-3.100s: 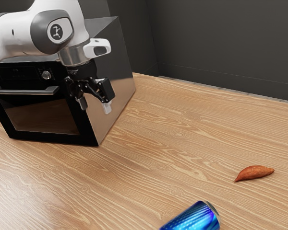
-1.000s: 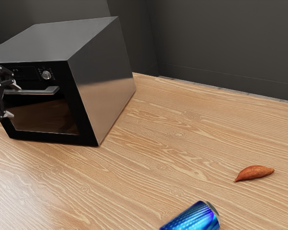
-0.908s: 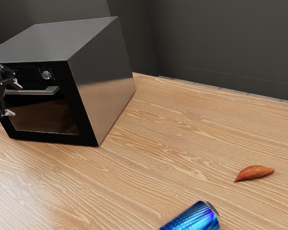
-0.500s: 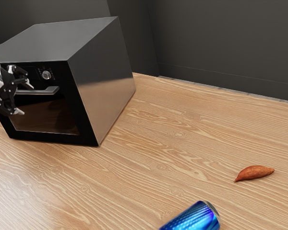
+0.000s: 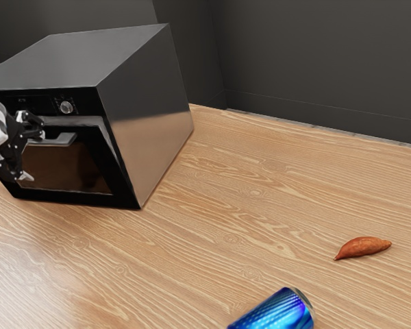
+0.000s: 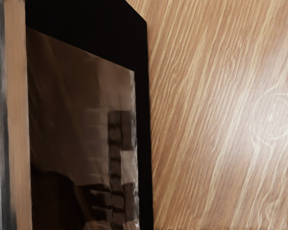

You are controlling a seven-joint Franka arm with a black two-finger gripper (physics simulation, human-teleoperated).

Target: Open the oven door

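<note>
"At the exterior view's left edge, what's the gripper (image 5: pixel 35 154) doing?"

"Its two fingers are spread wide, one up by the handle (image 5: pixel 65 139), one lower down in front of the door. I can't tell from here whether either touches the bar."

"And the oven door (image 5: pixel 61 168) itself?"

"Just a bit open, on the front of the oven (image 5: pixel 147 116). Its top edge leans out from the frame, its foot stays in close. The wrist view has the dark glass alongside the handle, with a shadowy reflection in it."

"That round knob (image 5: pixel 66 107) sits above the door, then comes the oven's shiny side."

"Right of that it's bare wood grain on the table (image 5: pixel 226 199), with a dark wall (image 5: pixel 315 62) behind."

"And the blue can (image 5: pixel 281 312)?"

"On its side at the near edge of the view, partly cut off. Farthest right lies the sweet potato (image 5: pixel 363 247)"
</note>
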